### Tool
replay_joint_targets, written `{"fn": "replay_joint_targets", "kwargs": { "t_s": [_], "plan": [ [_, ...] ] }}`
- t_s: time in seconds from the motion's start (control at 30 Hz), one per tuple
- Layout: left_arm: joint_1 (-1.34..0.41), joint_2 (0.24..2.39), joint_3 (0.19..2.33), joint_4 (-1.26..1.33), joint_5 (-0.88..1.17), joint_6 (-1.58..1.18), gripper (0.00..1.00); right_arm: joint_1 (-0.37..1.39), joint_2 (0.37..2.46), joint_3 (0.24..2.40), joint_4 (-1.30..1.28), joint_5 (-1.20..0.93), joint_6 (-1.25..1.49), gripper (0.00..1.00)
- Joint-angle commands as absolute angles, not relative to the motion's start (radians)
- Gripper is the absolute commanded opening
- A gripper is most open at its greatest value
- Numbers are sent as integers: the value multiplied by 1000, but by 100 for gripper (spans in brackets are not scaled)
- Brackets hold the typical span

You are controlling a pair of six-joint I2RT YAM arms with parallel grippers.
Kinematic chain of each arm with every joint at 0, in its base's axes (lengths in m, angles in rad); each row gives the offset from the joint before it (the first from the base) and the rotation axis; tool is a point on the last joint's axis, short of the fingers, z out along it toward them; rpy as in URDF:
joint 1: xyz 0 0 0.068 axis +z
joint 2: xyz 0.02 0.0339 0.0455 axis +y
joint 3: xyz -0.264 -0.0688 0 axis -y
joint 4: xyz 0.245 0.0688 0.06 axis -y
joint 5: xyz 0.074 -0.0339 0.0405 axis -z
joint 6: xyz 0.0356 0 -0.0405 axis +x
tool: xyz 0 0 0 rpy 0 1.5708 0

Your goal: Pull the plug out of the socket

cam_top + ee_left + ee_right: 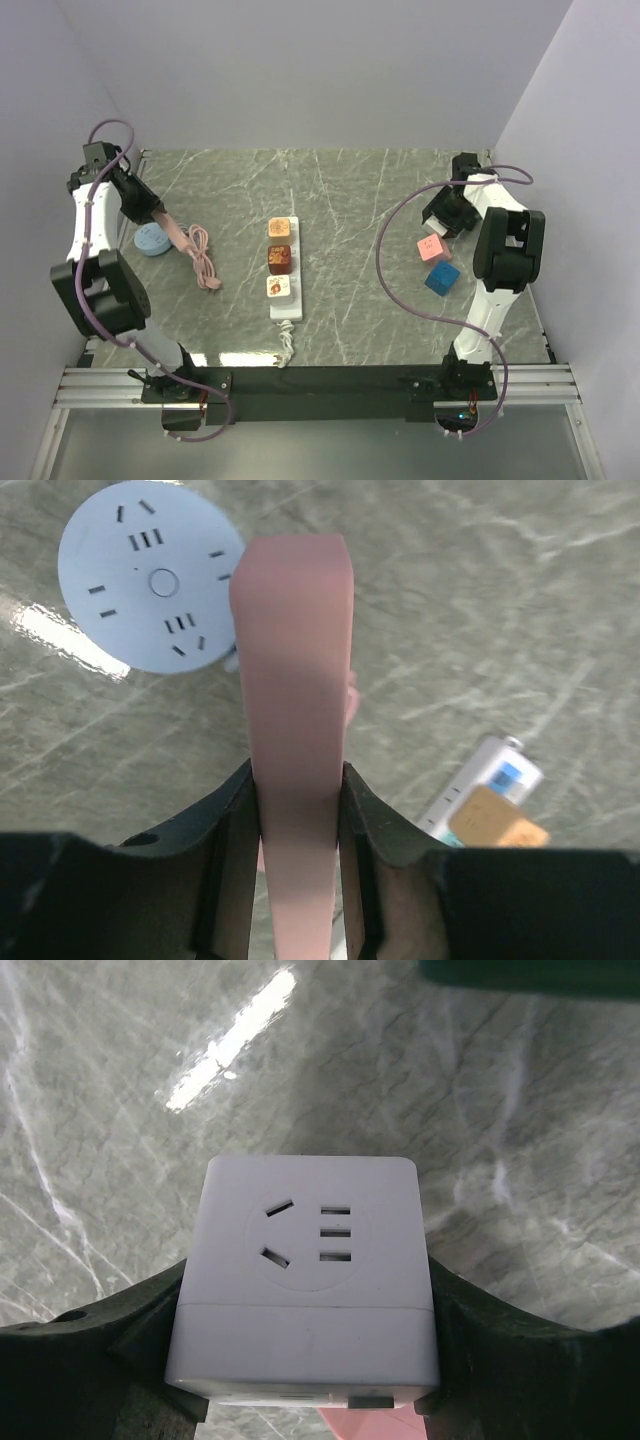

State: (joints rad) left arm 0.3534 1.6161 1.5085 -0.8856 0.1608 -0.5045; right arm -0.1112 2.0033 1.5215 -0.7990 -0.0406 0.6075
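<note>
L wrist: we see L gripper (298, 780) pinching smooth pink power strip near round socket (150, 575); R wrist only: R gripper (307, 1280) clamps white cube (310, 1240).

My left gripper (297, 805) is clamped on the long, flat-sided pink power strip, which is out of the round pale-blue socket (148, 575) and has its tip just beside that disc, lying flat and slots-up at the table's (350, 200) far left, pink cable (203, 262) looped alongside.
</note>
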Motion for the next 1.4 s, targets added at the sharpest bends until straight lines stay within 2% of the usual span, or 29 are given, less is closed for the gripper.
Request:
{"fn": "replay_joint_targets", "kwargs": {
  "t_s": [0.0,0.1,0.13,0.17,0.23,0.27,0.3,0.37,0.4,0.53,0.57,0.6,0.73,1.0,1.13,1.37],
  "plan": [
    [354,1695,1503,-839,88,-456,0,-83,1954,1560,-808,-37,600,60],
    [354,1783,1511,-810,36,-456,0,-49,1912,1566,-814,-61,583,73],
    [356,1813,1522,-814,32,-448,1,-38,1901,1569,-822,-52,575,80],
    [356,1863,1532,-825,35,-446,1,-31,1875,1568,-833,-38,575,81],
    [356,1894,1546,-819,31,-442,11,-18,1849,1560,-841,-19,578,82],
    [356,1910,1546,-807,29,-440,16,-17,1818,1548,-836,-9,583,92],
    [354,1914,1546,-805,28,-442,29,-17,1806,1543,-838,-5,583,92],
    [354,1927,1545,-798,29,-442,41,-11,1781,1548,-854,20,577,93],
    [354,1930,1543,-796,28,-445,51,-8,1775,1552,-859,21,572,93],
    [356,1914,1532,-792,23,-460,71,63,1714,1560,-855,5,536,93],
    [354,1896,1531,-795,29,-462,75,125,1688,1563,-842,-58,519,93],
    [354,1881,1520,-792,35,-463,84,161,1680,1568,-841,-75,485,94],
    [353,1775,1479,-778,74,-483,99,357,1671,1600,-873,-117,469,94],
    [339,1539,1370,-755,189,-522,99,700,1712,1643,-862,-71,569,95],
    [337,1474,1336,-768,186,-519,99,813,1795,1736,-917,-14,610,95],
    [336,1341,1227,-723,251,-555,100,929,1887,1773,-945,51,698,96]
  ]
}}
